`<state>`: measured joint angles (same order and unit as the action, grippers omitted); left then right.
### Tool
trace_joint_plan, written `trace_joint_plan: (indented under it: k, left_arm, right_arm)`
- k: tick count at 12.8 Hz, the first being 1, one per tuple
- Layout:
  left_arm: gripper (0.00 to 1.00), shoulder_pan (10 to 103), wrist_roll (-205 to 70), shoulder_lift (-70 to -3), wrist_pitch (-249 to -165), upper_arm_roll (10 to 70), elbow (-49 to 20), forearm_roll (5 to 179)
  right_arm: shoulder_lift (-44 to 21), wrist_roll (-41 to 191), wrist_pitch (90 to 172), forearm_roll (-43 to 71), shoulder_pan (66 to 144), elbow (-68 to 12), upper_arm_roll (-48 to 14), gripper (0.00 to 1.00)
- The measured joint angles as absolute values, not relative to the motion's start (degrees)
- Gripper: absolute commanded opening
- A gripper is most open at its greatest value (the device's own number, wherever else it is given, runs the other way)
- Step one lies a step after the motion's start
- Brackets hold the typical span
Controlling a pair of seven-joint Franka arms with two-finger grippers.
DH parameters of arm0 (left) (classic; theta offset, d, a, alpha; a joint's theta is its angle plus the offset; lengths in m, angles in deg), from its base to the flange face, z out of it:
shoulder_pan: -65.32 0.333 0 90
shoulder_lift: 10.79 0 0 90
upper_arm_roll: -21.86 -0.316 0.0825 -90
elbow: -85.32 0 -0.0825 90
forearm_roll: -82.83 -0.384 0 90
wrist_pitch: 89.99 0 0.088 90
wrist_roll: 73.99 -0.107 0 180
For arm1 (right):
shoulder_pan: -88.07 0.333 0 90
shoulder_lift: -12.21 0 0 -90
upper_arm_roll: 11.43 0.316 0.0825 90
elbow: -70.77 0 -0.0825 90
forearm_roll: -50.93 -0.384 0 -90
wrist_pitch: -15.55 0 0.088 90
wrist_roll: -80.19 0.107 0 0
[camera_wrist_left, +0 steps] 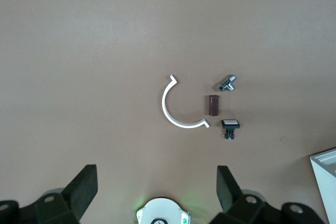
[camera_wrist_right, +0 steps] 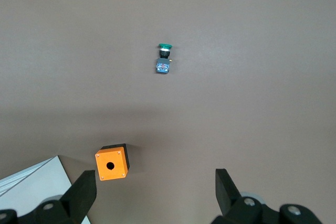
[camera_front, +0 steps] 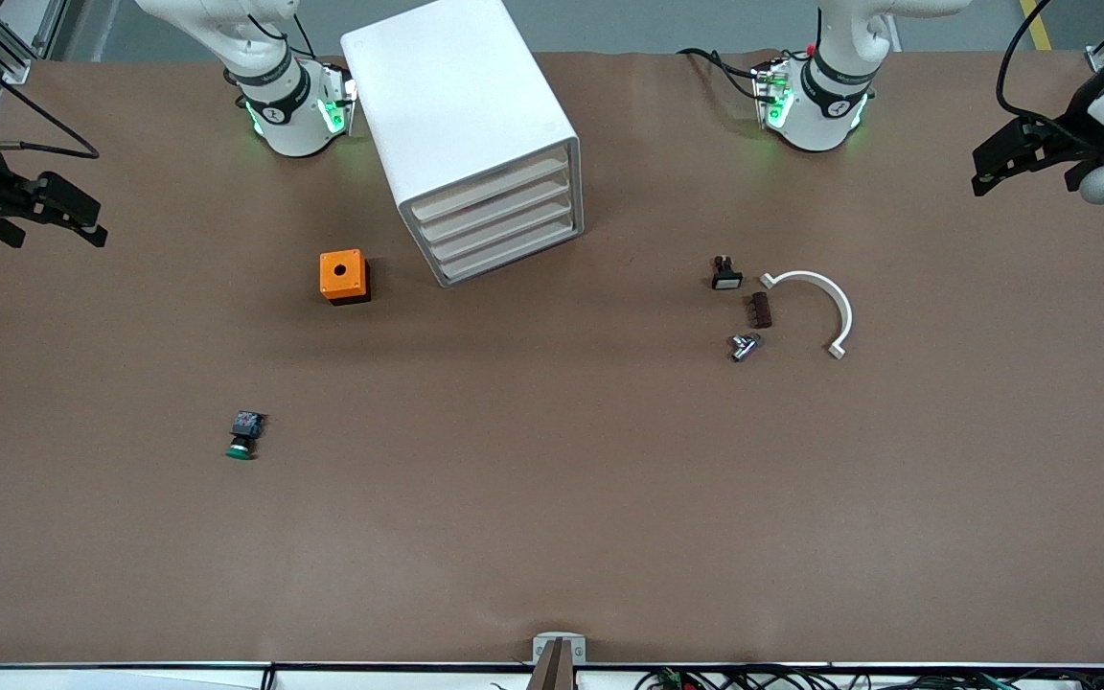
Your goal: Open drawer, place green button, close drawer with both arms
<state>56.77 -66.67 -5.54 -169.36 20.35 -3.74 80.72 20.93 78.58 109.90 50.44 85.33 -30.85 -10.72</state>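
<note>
The white cabinet [camera_front: 461,115] stands between the arm bases, and its four pale drawer fronts [camera_front: 499,216] are all shut. The green-capped button [camera_front: 242,436] lies on its side on the brown table, nearer the front camera than the orange box; it also shows in the right wrist view [camera_wrist_right: 164,59]. My right gripper [camera_front: 82,218] hangs open and empty over the right arm's end of the table, its fingers [camera_wrist_right: 83,192] wide apart. My left gripper [camera_front: 985,169] hangs open and empty over the left arm's end, its fingers [camera_wrist_left: 84,187] wide apart.
An orange box with a hole [camera_front: 342,275] sits beside the cabinet toward the right arm's end. Toward the left arm's end lie a black piece with a white cap [camera_front: 726,276], a brown block [camera_front: 759,310], a metal part [camera_front: 744,346] and a white curved clip [camera_front: 818,297].
</note>
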Motion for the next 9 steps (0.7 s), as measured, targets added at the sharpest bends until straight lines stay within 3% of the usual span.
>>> trace_joint_plan:
  k: [9]
  left_arm:
    - [1.00, 56.98, -66.67, -6.82, -168.92, 19.88, -3.83, 80.72]
  right_arm:
    - [20.93, 78.58, 109.90, 50.44, 85.33, -30.85, -10.72, 1.00]
